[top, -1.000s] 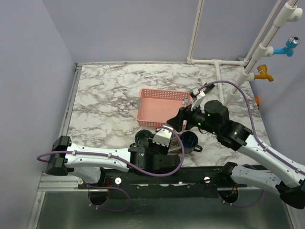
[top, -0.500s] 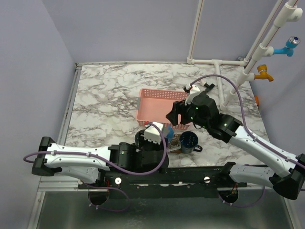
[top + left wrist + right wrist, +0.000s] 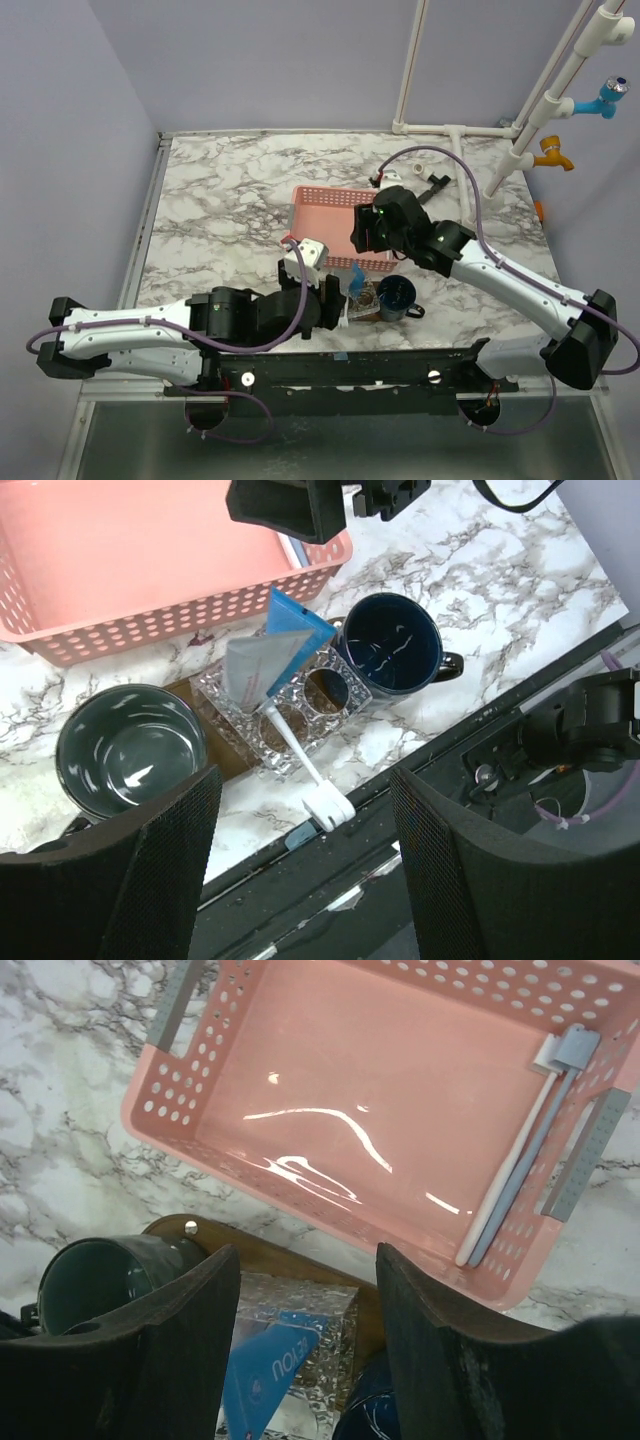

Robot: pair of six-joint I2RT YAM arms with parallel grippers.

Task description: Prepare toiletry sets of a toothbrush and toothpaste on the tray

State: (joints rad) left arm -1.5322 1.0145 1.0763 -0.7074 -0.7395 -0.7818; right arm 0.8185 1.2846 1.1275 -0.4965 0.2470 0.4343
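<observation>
Top external: a pink perforated basket sits on the veined marble worktop. Left wrist: left gripper spread, empty, above the slim white toothbrush across a faceted glass holder on the brown wooden tray. Right wrist: right gripper released, empty.

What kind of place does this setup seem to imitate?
Probably a mock bathroom: a marble-pattern counter, coloured taps on white pipes, and a toothbrush near a dark mug.

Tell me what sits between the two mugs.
A clear glass holder on the tray, with a blue tube and a white toothbrush, seen in the left wrist view.
</observation>
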